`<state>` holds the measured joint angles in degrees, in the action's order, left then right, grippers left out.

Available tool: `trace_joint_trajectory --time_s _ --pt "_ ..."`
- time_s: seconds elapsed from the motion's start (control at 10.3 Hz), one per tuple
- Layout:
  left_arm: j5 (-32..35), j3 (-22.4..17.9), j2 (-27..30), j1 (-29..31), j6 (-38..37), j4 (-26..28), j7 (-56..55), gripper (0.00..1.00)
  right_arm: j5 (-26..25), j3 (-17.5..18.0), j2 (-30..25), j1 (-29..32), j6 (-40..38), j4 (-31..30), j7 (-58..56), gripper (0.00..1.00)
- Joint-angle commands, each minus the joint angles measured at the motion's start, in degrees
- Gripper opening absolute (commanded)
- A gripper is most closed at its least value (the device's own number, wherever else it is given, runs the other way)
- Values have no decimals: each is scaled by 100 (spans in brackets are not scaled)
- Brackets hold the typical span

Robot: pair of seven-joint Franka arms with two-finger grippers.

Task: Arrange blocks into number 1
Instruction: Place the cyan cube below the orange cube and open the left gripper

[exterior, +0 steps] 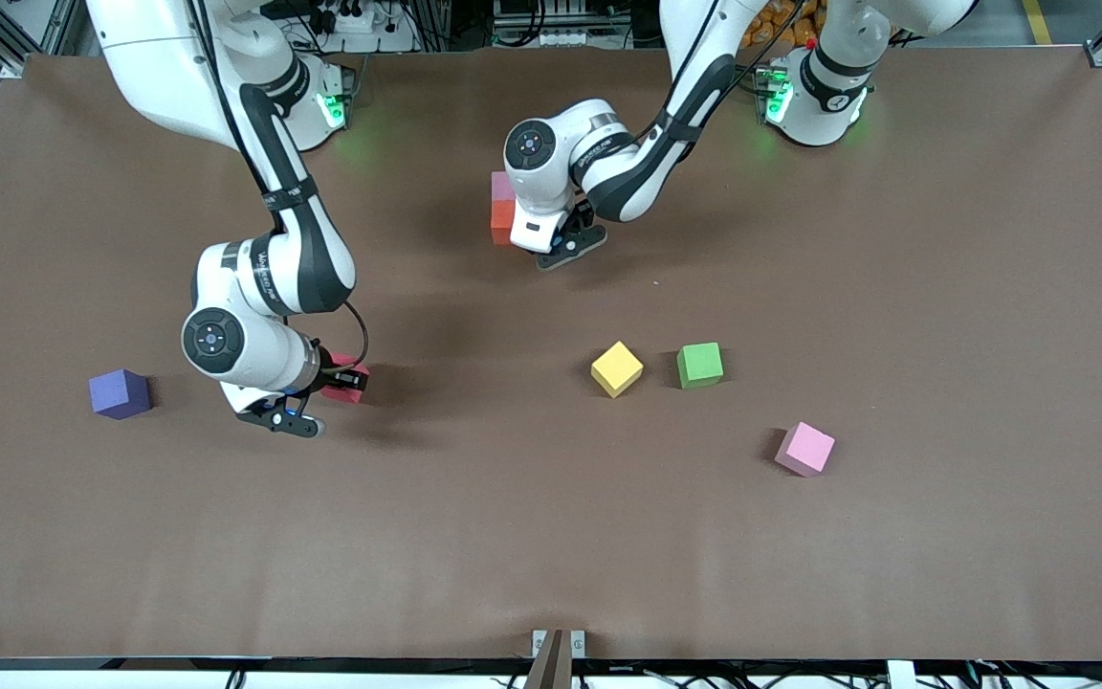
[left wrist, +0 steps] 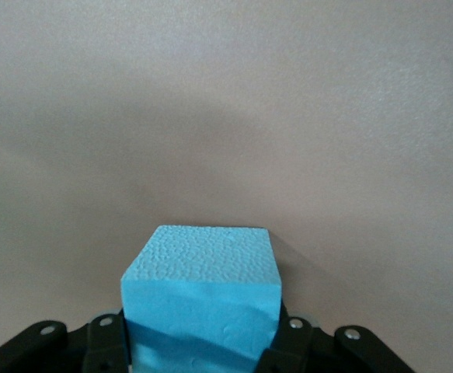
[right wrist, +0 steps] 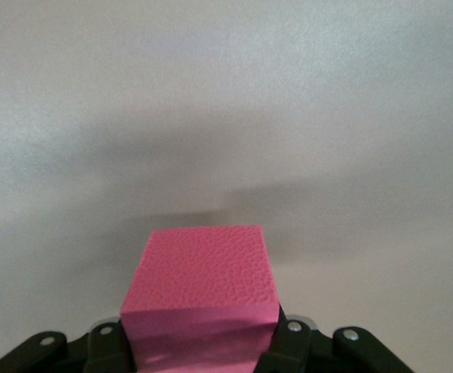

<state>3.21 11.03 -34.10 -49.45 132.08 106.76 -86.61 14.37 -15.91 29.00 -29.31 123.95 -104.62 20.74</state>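
The right hand [exterior: 329, 390] is clamped on the red block [right wrist: 201, 299], low over the table [exterior: 551, 536] beside the purple one. The left hand [exterior: 572, 241] grips the blue block [left wrist: 201, 299] by the pink-and-orange pair. These look like light, slightly squashy foam; flat opposite faces suit gripping.
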Motion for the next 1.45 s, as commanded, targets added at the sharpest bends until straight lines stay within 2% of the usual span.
trace_joint_trajectory --time_s 0.0,0.19,0.48,0.58,0.77,1.36 --pt "-31 -65 105 93 -7 -258 275 0 -118 -157 -87 -74 -28 73 -17 42" --pt "-31 -66 61 340 2 -716 880 0 -118 -289 -96 -153 -28 99 -17 42" --pt "-48 -66 -455 445 2 -1427 2065 0 -118 -386 -105 -162 -28 99 -17 42" --pt "-57 -66 -684 419 2 -1656 2139 0 -118 -404 -122 -162 -37 91 -17 42" --pt "-40 -57 -879 245 2 -1746 2166 0 -179 -457 -140 -180 -81 56 -26 42" --pt "-49 -57 -967 -169 -7 -1764 2131 0 -294 -465 -184 -189 -213 -32 -26 43"
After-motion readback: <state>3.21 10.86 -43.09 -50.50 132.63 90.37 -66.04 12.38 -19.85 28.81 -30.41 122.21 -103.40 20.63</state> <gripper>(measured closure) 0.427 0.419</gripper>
